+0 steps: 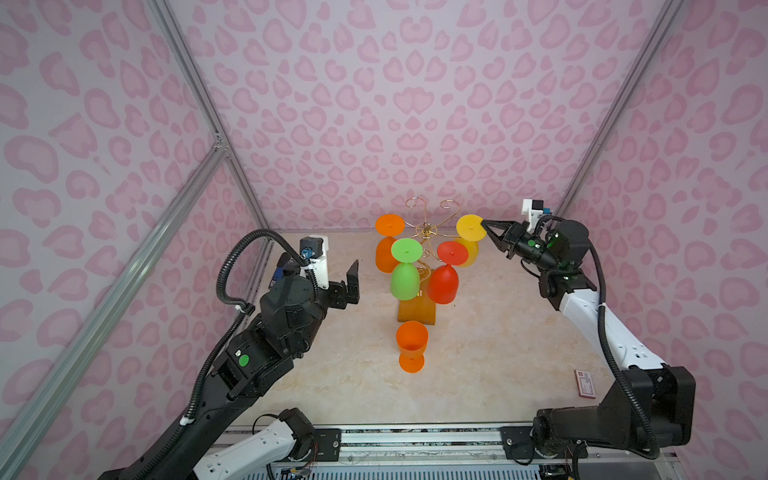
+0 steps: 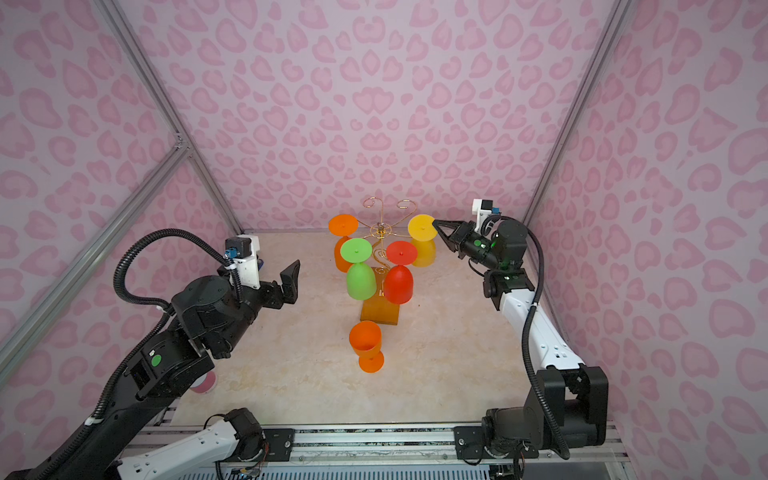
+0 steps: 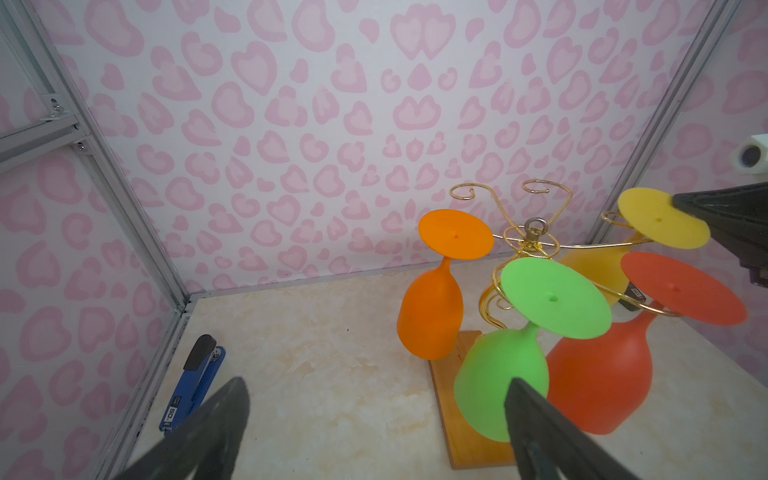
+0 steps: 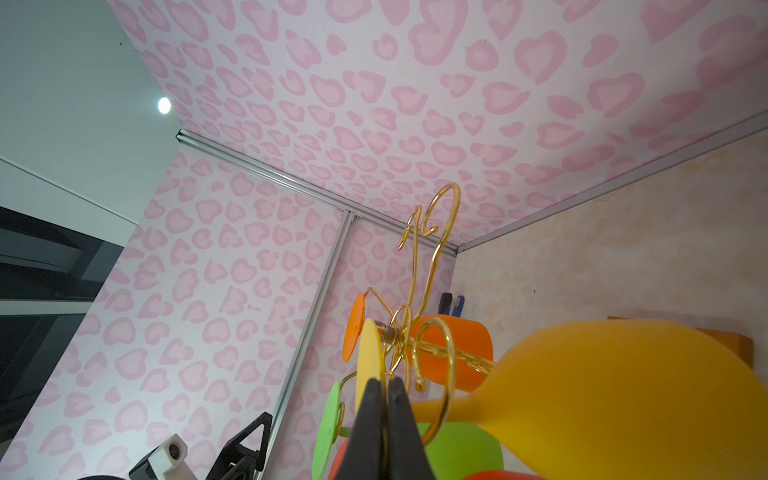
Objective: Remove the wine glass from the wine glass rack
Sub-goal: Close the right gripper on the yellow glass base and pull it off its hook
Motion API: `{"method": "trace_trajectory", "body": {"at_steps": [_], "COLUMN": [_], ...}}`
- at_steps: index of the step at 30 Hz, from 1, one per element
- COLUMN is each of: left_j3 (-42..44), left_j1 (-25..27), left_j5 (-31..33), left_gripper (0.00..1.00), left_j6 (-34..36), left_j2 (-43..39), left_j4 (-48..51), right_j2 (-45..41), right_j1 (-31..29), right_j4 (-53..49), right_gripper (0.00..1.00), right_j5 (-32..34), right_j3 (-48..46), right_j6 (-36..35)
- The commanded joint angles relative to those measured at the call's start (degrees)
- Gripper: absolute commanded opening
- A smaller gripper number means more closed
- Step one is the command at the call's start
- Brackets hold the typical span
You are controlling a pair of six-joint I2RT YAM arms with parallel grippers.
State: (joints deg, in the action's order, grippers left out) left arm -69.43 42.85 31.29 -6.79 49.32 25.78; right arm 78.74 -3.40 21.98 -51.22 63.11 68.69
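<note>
Left pincer (image 1: 352,279) hangs above the worktop (image 1: 332,374) with its two fingers wide apart and nothing in them, off to the side of the glasses. Next comes the wine glass rack (image 1: 428,227), a thin gold wire stand on a brown wood block. Four glasses hang from it upside down, each flat foot sitting on a wire curl with the bowl dangling below: the hanging orange glass (image 1: 388,243), then the green glass (image 1: 405,276), then the red glass (image 1: 445,282), and last the yellow wine glass (image 1: 471,227) on the right. Just in front of the wood block, the standing orange glass (image 1: 411,345) sits upright on the worktop. Right pincer (image 1: 483,223) has its fingers squeezed together, with the tips at the edge of the yellow foot; I cannot tell if they pinch that edge or only touch it. The yellow wine glass looks like dull plastic, so I think it is light and hard to break, but it may swing. Its fat round bowl could slip, so the flat foot's edge or the thin stem under it looks like the best place to hold. It should slide out of the curl slowly, because the wire stand looks wobbly.
</note>
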Motion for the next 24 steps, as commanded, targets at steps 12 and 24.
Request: {"method": "trace_trajectory", "body": {"at_steps": [12,24], "left_j3": [0.0,0.2], "left_j1": [-0.1,-0.2], "left_j5": [-0.4,-0.5], "left_gripper": [0.97,0.97], "left_j6": [0.7,0.5], "left_j2": [-0.5,-0.8], "left_j4": [-1.2,-0.7], "right_j2": [3.3,8.9], "right_j1": [-3.1,-3.8], "right_j4": [-0.6,2.3], "right_gripper": [0.0,0.0], "right_j5": [0.1,0.6], "right_j3": [4.8,9.4], "right_j6": [-1.6,0.2]}}
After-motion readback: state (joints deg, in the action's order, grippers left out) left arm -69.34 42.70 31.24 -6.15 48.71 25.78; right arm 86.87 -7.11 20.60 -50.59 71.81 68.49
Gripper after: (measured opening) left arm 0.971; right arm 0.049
